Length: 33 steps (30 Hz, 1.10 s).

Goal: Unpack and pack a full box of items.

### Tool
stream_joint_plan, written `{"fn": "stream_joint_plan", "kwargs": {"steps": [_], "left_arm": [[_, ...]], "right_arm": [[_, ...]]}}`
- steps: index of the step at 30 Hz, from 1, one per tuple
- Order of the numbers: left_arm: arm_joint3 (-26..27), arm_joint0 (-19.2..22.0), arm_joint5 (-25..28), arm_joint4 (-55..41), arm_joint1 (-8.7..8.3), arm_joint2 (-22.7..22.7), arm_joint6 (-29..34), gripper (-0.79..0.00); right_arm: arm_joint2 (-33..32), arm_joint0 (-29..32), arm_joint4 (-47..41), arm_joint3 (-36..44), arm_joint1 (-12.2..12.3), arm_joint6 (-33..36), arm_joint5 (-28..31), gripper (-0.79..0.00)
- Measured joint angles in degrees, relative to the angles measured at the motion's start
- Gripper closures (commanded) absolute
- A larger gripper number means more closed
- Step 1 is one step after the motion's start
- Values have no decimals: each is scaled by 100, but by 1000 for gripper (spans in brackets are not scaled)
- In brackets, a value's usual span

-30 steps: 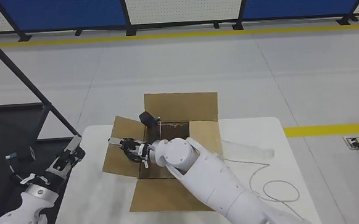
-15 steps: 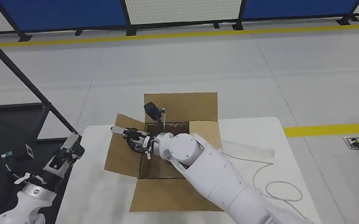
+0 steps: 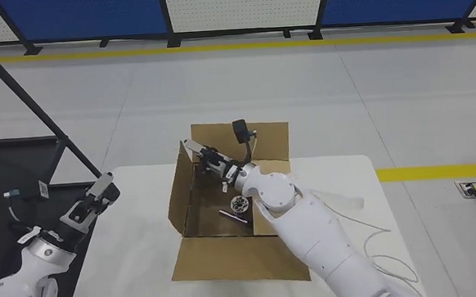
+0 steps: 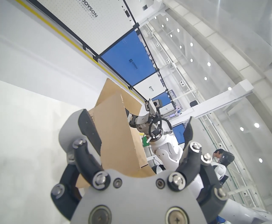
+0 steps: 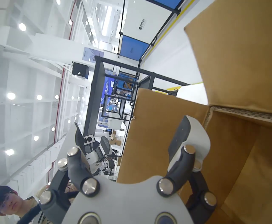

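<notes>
Box (image 3: 228, 251) stands open on the counter (image 3: 139, 269), right hand (image 3: 195, 151) spread astride its raised side flap (image 3: 179, 193), seemingly to fold it clear; left hand (image 3: 105, 189), likewise spread, hovers nearby.

White table (image 3: 138, 261), open cardboard box (image 3: 220, 260) at its middle, clear plastic sheet (image 3: 344, 201) beside it

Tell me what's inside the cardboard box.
On the box floor lie a dark rod and a round ringed part. The right arm covers the floor beside them.
</notes>
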<state>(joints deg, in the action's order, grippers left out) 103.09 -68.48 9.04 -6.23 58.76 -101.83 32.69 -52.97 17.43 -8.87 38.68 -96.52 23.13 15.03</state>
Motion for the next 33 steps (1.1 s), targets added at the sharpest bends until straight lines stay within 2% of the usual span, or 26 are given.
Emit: {"fn": "stream_joint_plan", "kwargs": {"steps": [7, 13, 18, 23, 26, 33], "left_arm": [[209, 234, -31, 286, -31, 264, 301, -785], [194, 417, -163, 479, -36, 429, 170, -785], [-21, 420, -257, 517, -41, 347, -78, -785], [-188, 193, -245, 394, -60, -21, -255, -785], [-224, -2, -195, 287, -67, -232, -329, -785], [-227, -402, -84, 41, -59, -476, -475, -785]], "right_arm": [[-995, 1071, 441, 1599, 530, 391, -524, -785], [-1313, 1794, 518, 2810, 731, 1279, -1012, -785], [-1071, 1851, 449, 3085, 700, 1490, -1179, -785], [-640, 1562, 472, 2950, 594, 1490, -1299, -785], [-232, 1366, 685, 2893, 468, 1163, -1500, -785], [456, 819, 323, 2422, 177, 1200, -1465, -785]]}}
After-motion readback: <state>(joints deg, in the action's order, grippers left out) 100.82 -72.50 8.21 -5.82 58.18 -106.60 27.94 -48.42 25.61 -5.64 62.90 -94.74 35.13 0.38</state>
